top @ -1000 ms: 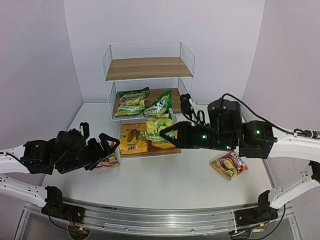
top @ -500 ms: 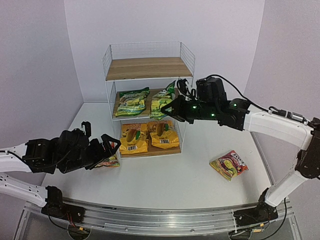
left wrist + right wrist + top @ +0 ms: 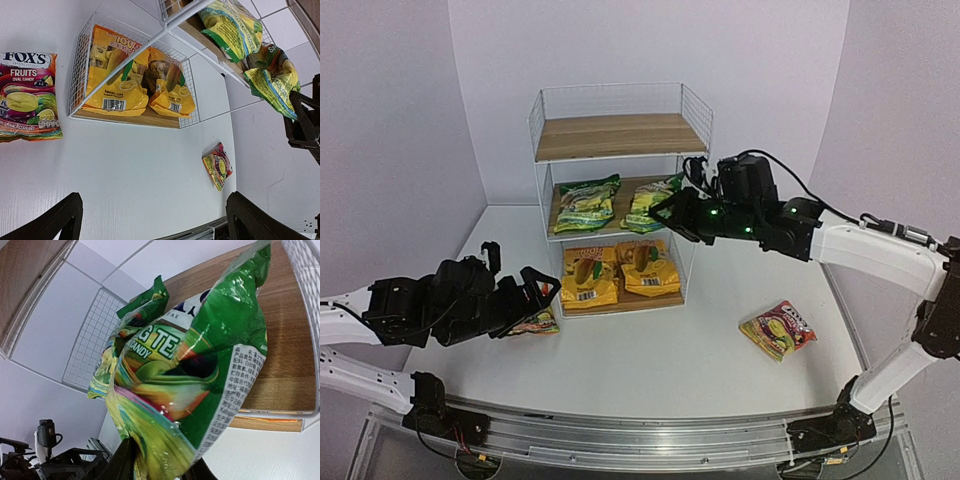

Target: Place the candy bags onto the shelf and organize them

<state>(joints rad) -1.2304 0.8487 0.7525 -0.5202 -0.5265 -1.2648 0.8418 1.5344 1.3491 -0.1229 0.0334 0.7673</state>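
inspected white wire shelf (image 3: 620,137) with three wood-grain boards, standing at far centre of table (image 3: 650,375).

logged two yellow-orange candy bags on shelf's bottom tier: left yellow bag (image 3: 586,279) and right yellow bag (image 3: 646,268), lying flat side by side, inner edges touching.

logged first green candy bag (image 3: 585,203) lying on left half of shelf's middle tier.

logged second green candy bag (image 3: 190,365), printed as green tea candy, on right half of same tier. found tilted, far end over the board, near end projecting beyond shelf's front edge.

noted right gripper (image 3: 666,213) at front right of shelf's middle tier, with fingers (image 3: 122,467) either side of that bag's near edge. unable to tell whether clamped on the edge or slackened around it.

noted left gripper (image 3: 542,290) well above table off shelf's front left corner, jaws spread wide, holding nothing.

found fox's fruits candy bag (image 3: 27,95) flat on table just left of shelf's bottom tier, partly under left gripper in top view.

found second red-pink candy bag (image 3: 778,330) flat on table well right of shelf, towards the near edge, apart from both grippers.
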